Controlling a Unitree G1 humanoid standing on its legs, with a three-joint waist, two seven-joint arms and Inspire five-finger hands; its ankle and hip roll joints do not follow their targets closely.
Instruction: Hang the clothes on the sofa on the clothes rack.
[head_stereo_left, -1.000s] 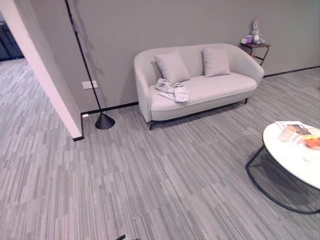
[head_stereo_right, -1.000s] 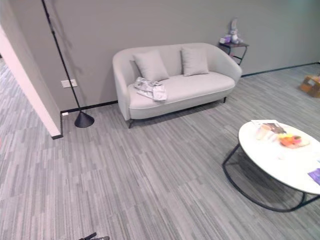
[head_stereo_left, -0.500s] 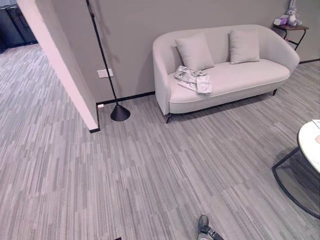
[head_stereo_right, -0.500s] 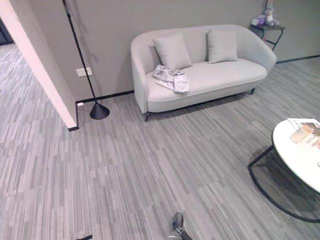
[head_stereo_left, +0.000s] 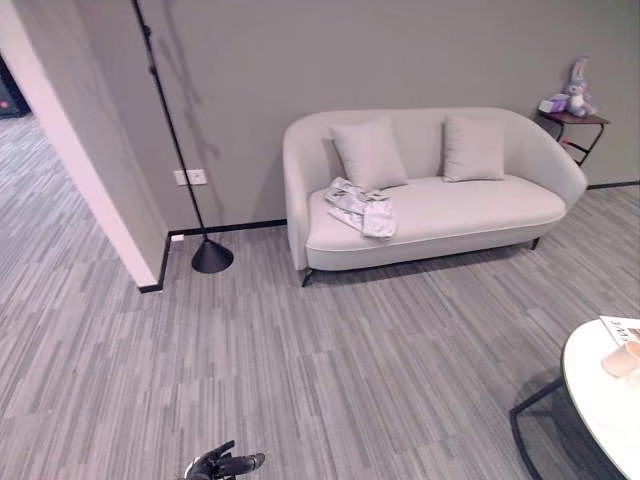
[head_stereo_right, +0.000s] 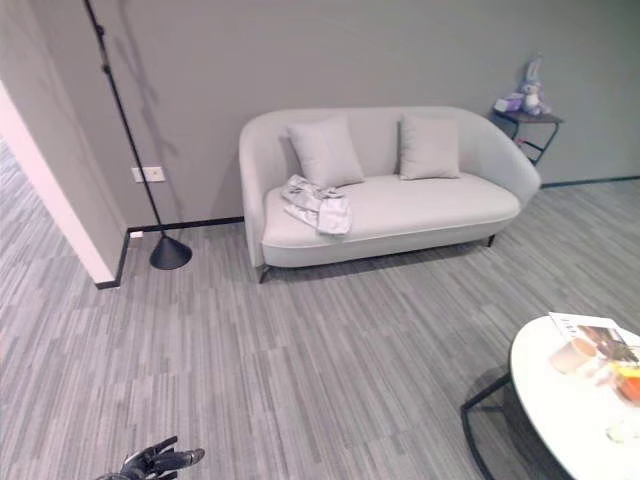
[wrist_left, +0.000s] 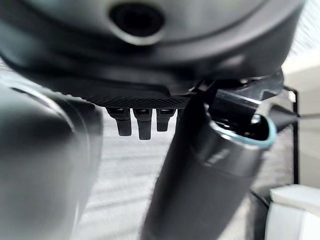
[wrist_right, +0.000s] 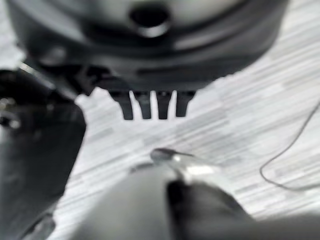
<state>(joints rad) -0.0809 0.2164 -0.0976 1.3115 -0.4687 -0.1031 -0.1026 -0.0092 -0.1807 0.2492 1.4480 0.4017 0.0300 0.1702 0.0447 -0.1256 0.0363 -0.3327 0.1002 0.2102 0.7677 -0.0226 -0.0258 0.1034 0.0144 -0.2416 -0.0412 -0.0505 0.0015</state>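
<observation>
Both hands hang relaxed and empty, left hand (head_stereo_left: 222, 464) low; I'd walk squarely up to the crumpled grey clothes (head_stereo_left: 361, 208) on the pale curved fabric sofa (head_stereo_left: 470, 210).

Pale grey sofa (head_stereo_left: 480, 215) against the wall in the upper middle of the frame, standing on striped grey carpet floor (head_stereo_left: 330, 370). On its seat, toward the left end: crumpled light clothes (head_stereo_left: 360, 208), hem draped just over the front edge. Two matching cushions (head_stereo_left: 370, 152) propped upright against the backrest, the left one just behind the clothes. Black clothes rack base (head_stereo_left: 211, 258) on the floor left of the sofa. Round white surface (head_stereo_right: 570, 400) at lower right, bearing a magazine (head_stereo_right: 590, 335) and a cup.
</observation>
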